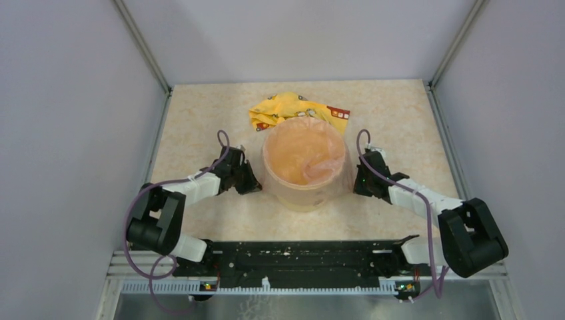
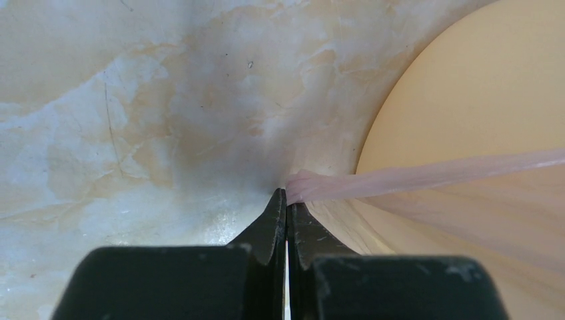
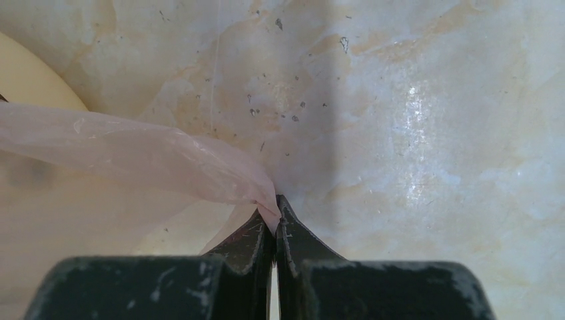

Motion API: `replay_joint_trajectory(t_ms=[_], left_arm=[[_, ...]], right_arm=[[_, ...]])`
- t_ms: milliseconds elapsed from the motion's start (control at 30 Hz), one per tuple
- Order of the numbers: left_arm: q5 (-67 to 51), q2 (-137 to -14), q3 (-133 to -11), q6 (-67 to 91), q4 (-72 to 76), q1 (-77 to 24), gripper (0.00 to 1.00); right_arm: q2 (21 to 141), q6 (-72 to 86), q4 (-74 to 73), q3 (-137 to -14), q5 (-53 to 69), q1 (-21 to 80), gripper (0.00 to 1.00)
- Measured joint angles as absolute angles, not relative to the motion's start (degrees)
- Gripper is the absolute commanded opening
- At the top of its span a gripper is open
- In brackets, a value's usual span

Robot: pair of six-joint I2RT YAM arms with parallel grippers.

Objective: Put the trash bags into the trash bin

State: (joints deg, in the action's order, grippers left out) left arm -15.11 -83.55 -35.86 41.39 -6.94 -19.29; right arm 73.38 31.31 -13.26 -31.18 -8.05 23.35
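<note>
bag [image 1: 308, 159] lines the bin [image 1: 301, 198], stretched over its rim; left tool [image 2: 286, 199] and right tool [image 3: 275, 208] each clamp one side edge.

A crumpled yellow wrapper [image 1: 292, 107] lies on the far half of a beige, marble-patterned table [image 1: 200, 113], roughly midway between its left and right edges. Red-and-white printed patches show at the wrapper's right end and along its lower left edge. Plain pale grey walls [image 1: 66, 100] enclose the table on three sides, and silver metal frame posts [image 1: 141, 45] rise from its two far corners. Seen close in the wrist views, the tabletop is glossy, veined in tan and white, and flecked with small dark specks and fine scratches.
</note>
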Motion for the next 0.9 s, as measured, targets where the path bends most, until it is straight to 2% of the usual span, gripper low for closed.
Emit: replay_joint_trajectory(t_ms=[67, 133, 167, 267, 367, 633, 900], left_arm=[[-15.1, -83.4, -36.1, 40.8, -7.4, -19.3, 0.00], [-14.9, -82.8, -36.5, 40.1, -8.2, -19.3, 0.00], [-14.8, -82.5, -36.7, 39.8, -8.4, -19.3, 0.00], [-14.4, -81.8, -37.7, 38.8, -9.1, -19.3, 0.00], [-14.2, -81.6, -38.3, 38.2, -9.3, -19.3, 0.00], [-14.1, -81.6, -38.4, 37.4, -10.2, -19.6, 0.00], [-14.2, -81.6, -38.4, 37.3, -10.3, -19.6, 0.00]], right_arm=[[72.9, 31.3, -14.2, -31.5, -8.2, 23.4, 0.23], [71.8, 31.4, -16.1, -32.2, -8.6, 23.3, 0.45], [70.8, 31.2, -17.4, -32.8, -9.0, 23.3, 0.53], [67.4, 30.9, -21.1, -35.4, -9.7, 23.3, 0.66], [64.6, 30.5, -24.1, -39.0, -10.4, 23.3, 0.70], [58.6, 28.4, -34.4, -49.6, -12.8, 23.3, 0.70], [59.5, 24.5, -43.4, -69.6, -13.7, 27.6, 0.69]])
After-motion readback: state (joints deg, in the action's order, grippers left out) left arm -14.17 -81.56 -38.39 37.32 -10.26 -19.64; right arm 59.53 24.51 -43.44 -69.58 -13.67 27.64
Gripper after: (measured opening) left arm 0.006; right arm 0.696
